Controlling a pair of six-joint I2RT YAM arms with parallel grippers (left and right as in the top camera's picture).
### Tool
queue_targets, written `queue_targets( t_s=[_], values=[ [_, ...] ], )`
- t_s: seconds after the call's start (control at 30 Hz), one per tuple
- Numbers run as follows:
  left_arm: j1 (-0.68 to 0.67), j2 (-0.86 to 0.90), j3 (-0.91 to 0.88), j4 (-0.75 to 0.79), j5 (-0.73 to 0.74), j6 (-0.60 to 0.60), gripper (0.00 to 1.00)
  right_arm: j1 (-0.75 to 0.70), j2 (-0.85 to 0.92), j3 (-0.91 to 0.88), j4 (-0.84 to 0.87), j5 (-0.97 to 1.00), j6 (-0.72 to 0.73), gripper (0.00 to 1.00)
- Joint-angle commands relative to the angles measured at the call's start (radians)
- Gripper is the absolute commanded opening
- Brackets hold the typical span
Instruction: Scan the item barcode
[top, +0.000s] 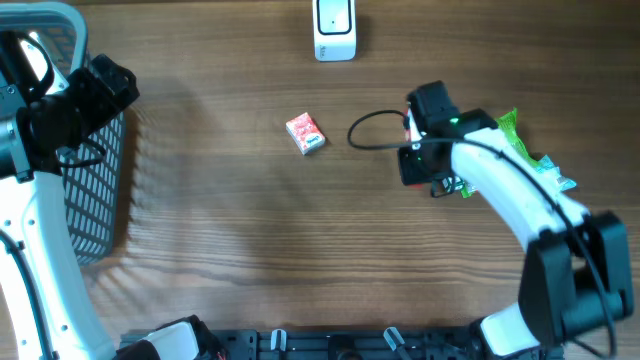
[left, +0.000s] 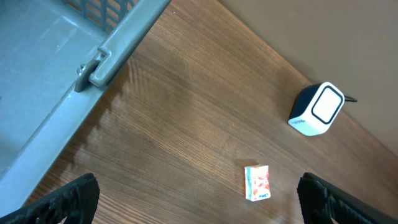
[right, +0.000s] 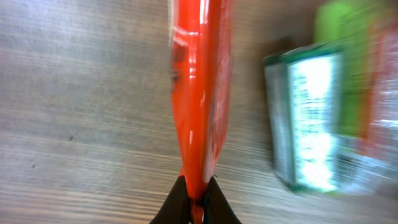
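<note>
Right claw (right: 196, 208) pinched tight on one edge of a thin red packet (right: 198, 93), seen edge-on against the wood table (right: 81, 93). Just beside it lie green and white packets (right: 311, 118), their print blurred beyond reading. Bare wood lies between this claw and the white scanner (top: 334, 30) at the table's far edge. A small red-and-white box (top: 305, 133) lies apart on open wood, its lettering too small to read. Left claw (left: 199, 202) is spread wide, near the grey basket (left: 37, 62) at the table's left edge.

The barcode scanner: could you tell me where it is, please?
Overhead, the white scanner sits at top centre, up and slightly right of the small red packet.
</note>
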Motion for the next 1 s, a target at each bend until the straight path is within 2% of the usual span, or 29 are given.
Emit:
queue_targets(
  t_s=[0.0,0.17,0.27,0.37,0.53,0.67,0.77,0.9,0.97],
  values=[
    [-0.003,-0.001,0.008,0.002,0.012,0.016,1.00,0.142,-0.001,0.006,-0.039,0.396,0.119,0.04],
    [-0.003,-0.001,0.008,0.002,0.012,0.016,1.00,0.315,0.154,0.001,-0.083,0.596,0.214,0.04],
    [-0.003,-0.001,0.008,0.002,0.012,0.016,1.00,0.367,0.248,0.001,-0.086,0.720,0.270,0.04],
    [-0.003,-0.001,0.008,0.002,0.012,0.016,1.00,0.386,0.317,0.001,-0.082,0.757,0.277,0.04],
    [-0.003,-0.001,0.008,0.002,0.012,0.016,1.00,0.386,0.367,0.001,-0.074,0.726,0.273,0.05],
    [-0.003,-0.001,0.008,0.002,0.012,0.016,1.00,0.386,0.367,0.001,-0.011,0.554,0.187,0.04],
    [-0.003,-0.001,0.008,0.002,0.012,0.016,1.00,0.386,0.367,0.001,0.004,0.467,0.193,0.05],
    [-0.003,-0.001,0.008,0.002,0.012,0.016,1.00,0.386,0.367,0.001,0.003,0.439,0.199,0.22],
    [-0.003,-0.001,0.008,0.002,0.012,0.016,1.00,0.386,0.367,0.001,0.000,0.431,0.198,0.27]
  ],
)
